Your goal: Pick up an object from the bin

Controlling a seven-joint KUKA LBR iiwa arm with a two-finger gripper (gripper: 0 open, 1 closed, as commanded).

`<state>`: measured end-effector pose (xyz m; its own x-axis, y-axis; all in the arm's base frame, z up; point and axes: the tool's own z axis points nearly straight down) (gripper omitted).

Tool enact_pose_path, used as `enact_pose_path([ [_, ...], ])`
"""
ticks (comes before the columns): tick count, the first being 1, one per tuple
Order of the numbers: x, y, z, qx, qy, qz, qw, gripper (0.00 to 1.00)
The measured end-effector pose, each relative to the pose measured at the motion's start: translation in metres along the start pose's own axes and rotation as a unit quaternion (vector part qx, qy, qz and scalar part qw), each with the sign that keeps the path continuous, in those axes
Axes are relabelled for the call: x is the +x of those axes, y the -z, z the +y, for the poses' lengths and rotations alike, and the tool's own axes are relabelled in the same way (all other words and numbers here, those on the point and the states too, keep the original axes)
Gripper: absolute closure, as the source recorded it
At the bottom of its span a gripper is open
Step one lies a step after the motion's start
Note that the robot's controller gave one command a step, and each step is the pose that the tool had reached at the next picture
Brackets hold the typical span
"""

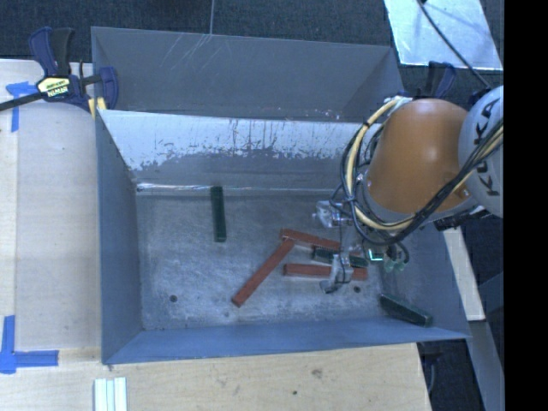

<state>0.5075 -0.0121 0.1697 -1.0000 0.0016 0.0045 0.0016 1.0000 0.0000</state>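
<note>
Claw [340,277] over red-brown sticks [261,281] in bin [116,229]

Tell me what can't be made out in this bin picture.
Camera view:
Front brown bar: middle hidden under the gripper.
Gripper's grip: too small, masked by cables.
Bin right back corner: hidden by the orange cover.
Dark speck on the floor: too small to identify.

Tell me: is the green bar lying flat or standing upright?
Lying flat: the green bar shows its full length on the bin floor, towards the back.
</note>
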Motion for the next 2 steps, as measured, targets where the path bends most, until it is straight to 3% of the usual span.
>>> enact_pose_path([
  [1,-0.028,-0.101,0.011,0.001,0.011,-0.0071,0.9999,0.0],
  [2,-0.035,-0.098,-0.044,0.002,0.128,-0.0074,0.9918,0.0],
])
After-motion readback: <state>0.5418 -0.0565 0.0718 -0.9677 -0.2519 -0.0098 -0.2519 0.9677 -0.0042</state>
